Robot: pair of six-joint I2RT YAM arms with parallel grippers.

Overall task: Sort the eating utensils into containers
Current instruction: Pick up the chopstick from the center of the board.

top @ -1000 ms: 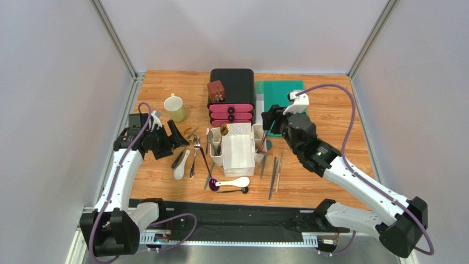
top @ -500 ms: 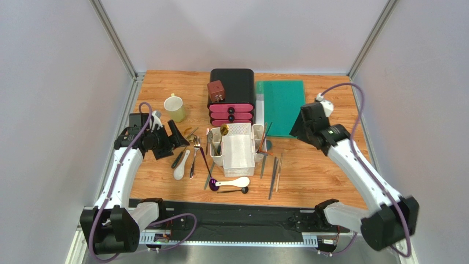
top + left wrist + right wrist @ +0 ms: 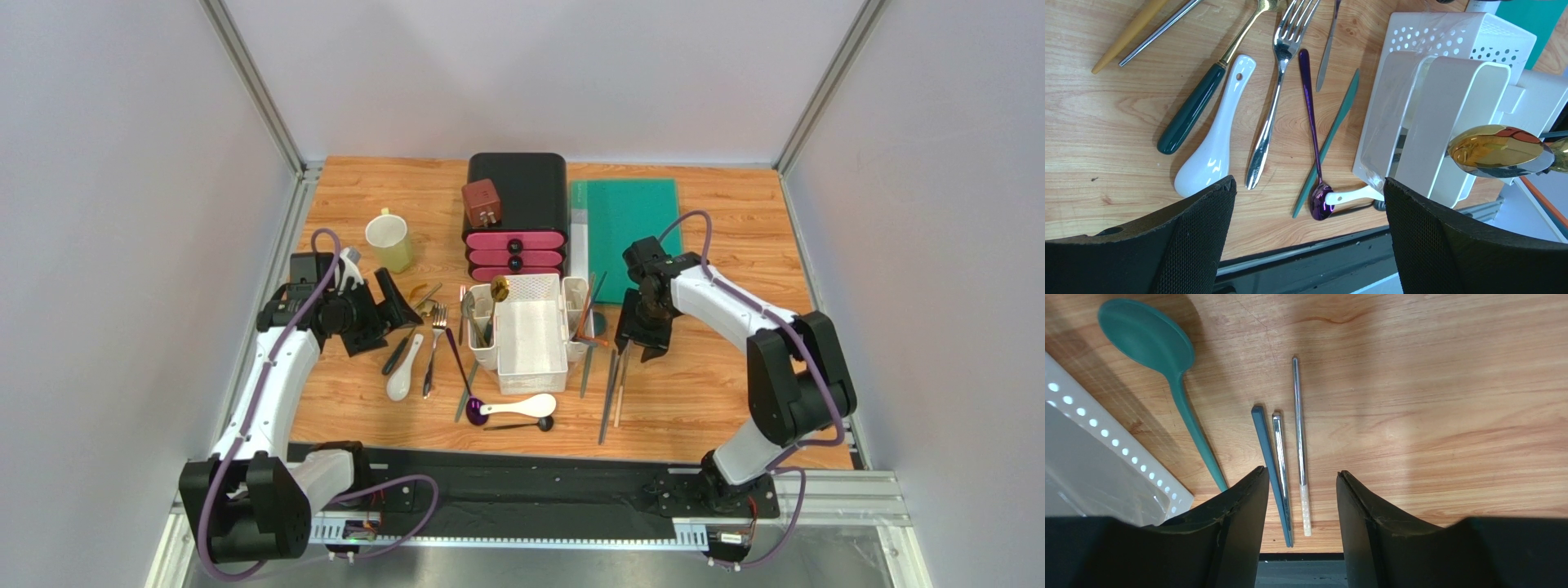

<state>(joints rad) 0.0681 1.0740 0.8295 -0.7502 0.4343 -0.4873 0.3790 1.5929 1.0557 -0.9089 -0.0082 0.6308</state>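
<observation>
Most of the eating utensils are not yet sorted, as far as I can judge. On the left, my left fingers (image 3: 1192, 239) are spread wide and hold nothing. They hover above a loose group on the worktop (image 3: 1106, 153): a green-handled spoon (image 3: 1189, 113), a white soup spoon (image 3: 1214, 147), a silver fork (image 3: 1273, 110) and a purple spoon (image 3: 1311, 122). In the middle stands the white caddy (image 3: 1444, 104). A gold spoon (image 3: 1499, 150) stands in its left side bin, and something thin and dark (image 3: 591, 304) leans in the right side bin; I cannot tell what it is. So I count only a few pieces as done. Just in front of the caddy lie a second soup spoon (image 3: 525, 404) and a black spoon (image 3: 521, 425). Right of the caddy, a teal spoon (image 3: 1149, 340) lies near its wall, and beside it three chopsticks (image 3: 1281, 465) lie almost parallel. My right fingers (image 3: 1235, 527) are also spread and empty, one at each side of these chopsticks, above them. I think the chopsticks are the piece in hand, and nearly all the rest is left to do.
</observation>
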